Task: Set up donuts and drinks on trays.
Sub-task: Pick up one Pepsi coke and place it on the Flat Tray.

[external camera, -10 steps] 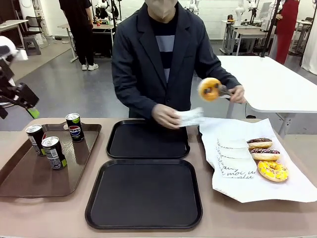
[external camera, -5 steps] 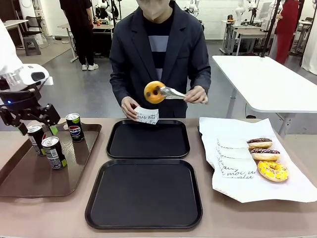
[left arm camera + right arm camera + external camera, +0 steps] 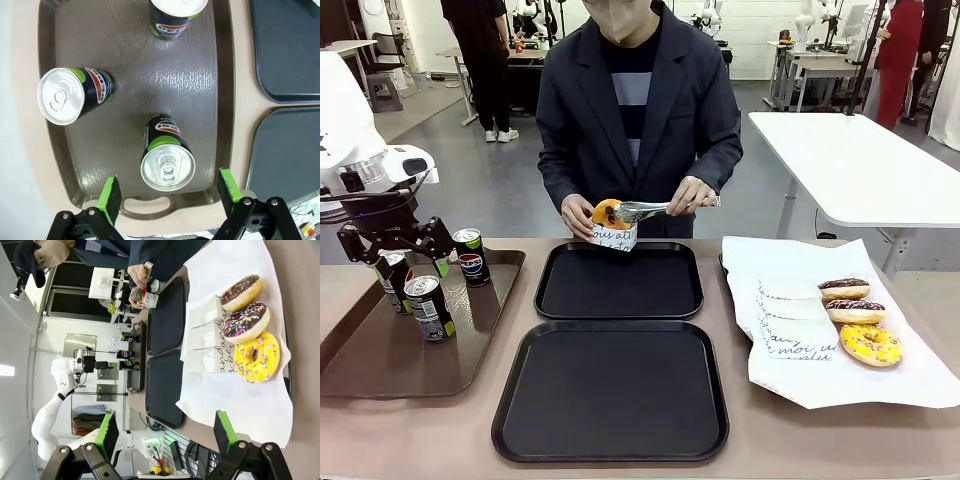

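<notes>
The left claw (image 3: pixel 404 262) hangs wide open above the three cans (image 3: pixel 430 305) on the brown tray (image 3: pixel 380 370). It holds nothing. In its own camera, one can (image 3: pixel 167 162) stands right between its two fingers, lower down. The right claw (image 3: pixel 166 431) is open too and points at the white paper (image 3: pixel 800 370) with three donuts (image 3: pixel 855 311). The person holds one more donut (image 3: pixel 607 212) with tongs (image 3: pixel 650 209), part way in a paper sleeve (image 3: pixel 616 238). Two black trays (image 3: pixel 610 395) lie in the middle of the worktop (image 3: pixel 800 440).

A lab hall: grey floor (image 3: pixel 470 185), a white worktable (image 3: pixel 860 160), equipment-laden benches (image 3: pixel 810 62) and people (image 3: pixel 480 50) standing farther back.
</notes>
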Action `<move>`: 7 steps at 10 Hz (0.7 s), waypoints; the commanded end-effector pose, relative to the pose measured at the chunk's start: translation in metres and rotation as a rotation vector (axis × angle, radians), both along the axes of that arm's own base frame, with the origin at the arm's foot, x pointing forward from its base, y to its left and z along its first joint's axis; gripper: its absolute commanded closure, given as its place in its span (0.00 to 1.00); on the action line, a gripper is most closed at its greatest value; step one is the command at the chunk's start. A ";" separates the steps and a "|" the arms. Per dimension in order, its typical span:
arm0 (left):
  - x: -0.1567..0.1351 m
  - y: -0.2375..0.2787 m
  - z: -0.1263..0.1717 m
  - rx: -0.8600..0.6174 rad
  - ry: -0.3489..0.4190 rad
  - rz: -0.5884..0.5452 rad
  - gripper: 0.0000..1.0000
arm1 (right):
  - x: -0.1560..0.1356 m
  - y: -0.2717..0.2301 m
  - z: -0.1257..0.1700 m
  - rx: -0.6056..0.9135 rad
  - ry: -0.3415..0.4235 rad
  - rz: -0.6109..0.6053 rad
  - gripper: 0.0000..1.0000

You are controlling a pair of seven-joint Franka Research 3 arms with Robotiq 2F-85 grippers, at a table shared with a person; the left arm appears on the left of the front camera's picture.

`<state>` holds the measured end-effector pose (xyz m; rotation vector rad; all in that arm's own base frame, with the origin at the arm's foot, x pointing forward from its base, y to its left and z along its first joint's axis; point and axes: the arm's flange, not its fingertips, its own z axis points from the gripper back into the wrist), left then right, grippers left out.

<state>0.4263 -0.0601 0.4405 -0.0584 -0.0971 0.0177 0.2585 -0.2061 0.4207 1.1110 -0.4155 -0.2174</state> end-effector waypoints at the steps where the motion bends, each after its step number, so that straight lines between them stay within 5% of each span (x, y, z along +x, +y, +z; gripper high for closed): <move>1: -0.005 0.000 0.002 0.009 -0.008 -0.002 0.00 | 0.001 0.001 -0.001 0.012 -0.016 0.001 0.00; 6: -0.001 0.000 0.002 -0.002 -0.004 -0.001 0.00 | 0.001 0.001 -0.001 0.012 -0.016 0.001 0.00; 7: -0.006 -0.008 0.005 0.039 -0.053 -0.021 0.00 | 0.001 0.001 -0.001 0.012 -0.016 0.001 0.00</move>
